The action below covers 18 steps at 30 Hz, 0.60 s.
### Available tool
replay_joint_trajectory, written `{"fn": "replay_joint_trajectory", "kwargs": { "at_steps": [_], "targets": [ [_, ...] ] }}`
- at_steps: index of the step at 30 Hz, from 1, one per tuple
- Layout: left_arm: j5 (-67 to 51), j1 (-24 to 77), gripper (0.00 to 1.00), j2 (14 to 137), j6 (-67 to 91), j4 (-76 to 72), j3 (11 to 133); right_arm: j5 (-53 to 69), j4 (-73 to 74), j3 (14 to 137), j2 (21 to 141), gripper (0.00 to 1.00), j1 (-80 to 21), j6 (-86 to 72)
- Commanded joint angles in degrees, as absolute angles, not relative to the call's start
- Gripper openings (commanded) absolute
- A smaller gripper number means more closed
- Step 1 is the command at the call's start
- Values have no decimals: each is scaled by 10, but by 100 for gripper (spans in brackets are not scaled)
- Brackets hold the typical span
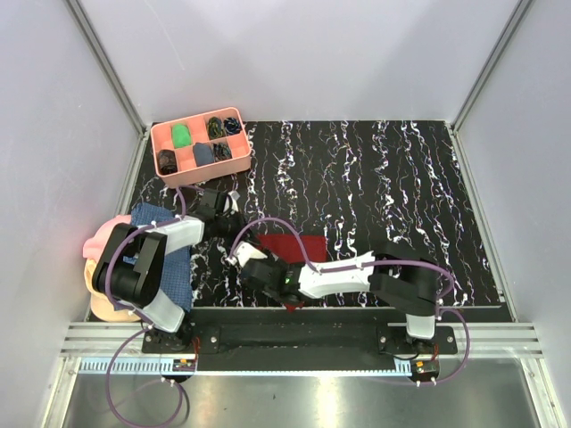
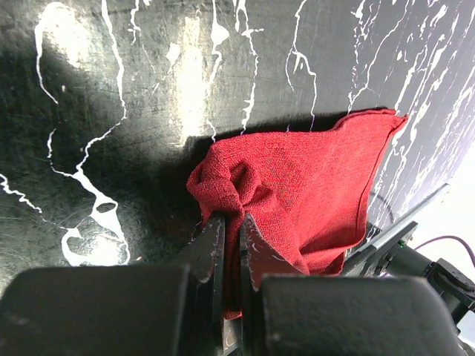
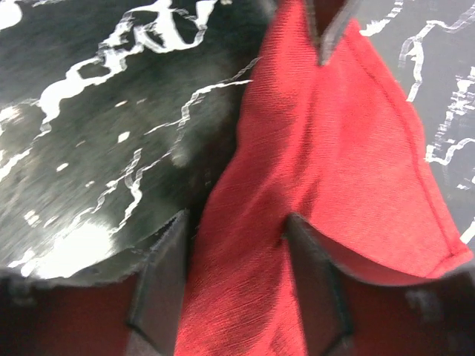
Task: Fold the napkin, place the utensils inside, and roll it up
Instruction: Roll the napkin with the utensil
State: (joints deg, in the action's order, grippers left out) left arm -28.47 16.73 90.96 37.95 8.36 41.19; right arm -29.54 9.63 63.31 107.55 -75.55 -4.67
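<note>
The dark red napkin (image 1: pixel 296 244) lies near the front middle of the black marbled table (image 1: pixel 384 187), partly under the right arm. In the left wrist view a bunched corner of the napkin (image 2: pixel 297 178) is pinched by my left gripper (image 2: pixel 231 226), which is shut on it. My right gripper (image 3: pixel 237 256) stands open low over the napkin (image 3: pixel 326 163), and the cloth runs loosely between its fingers (image 3: pixel 167 278). Seen from above, the left gripper (image 1: pixel 232 212) and right gripper (image 1: pixel 245 257) sit close together at the napkin's left end. The utensils are out of view.
A pink divided bin (image 1: pixel 234 114) holding small green and dark items stands at the table's back left. A blue checked cloth (image 1: pixel 176 267) and a pink cloth (image 1: pixel 96 242) lie under the left arm at the left edge. Grey walls enclose the table.
</note>
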Motion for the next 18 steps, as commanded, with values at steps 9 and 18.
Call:
{"fn": "replay_joint_trajectory", "kwargs": {
  "at_steps": [9,18],
  "targets": [
    [-283,156,24,895,354,119,413,-210,120,629,1089,28,-723,-127],
    [-233,124,70,821,345,122,404,89,26,539,986,24,-614,-152]
  ]
}}
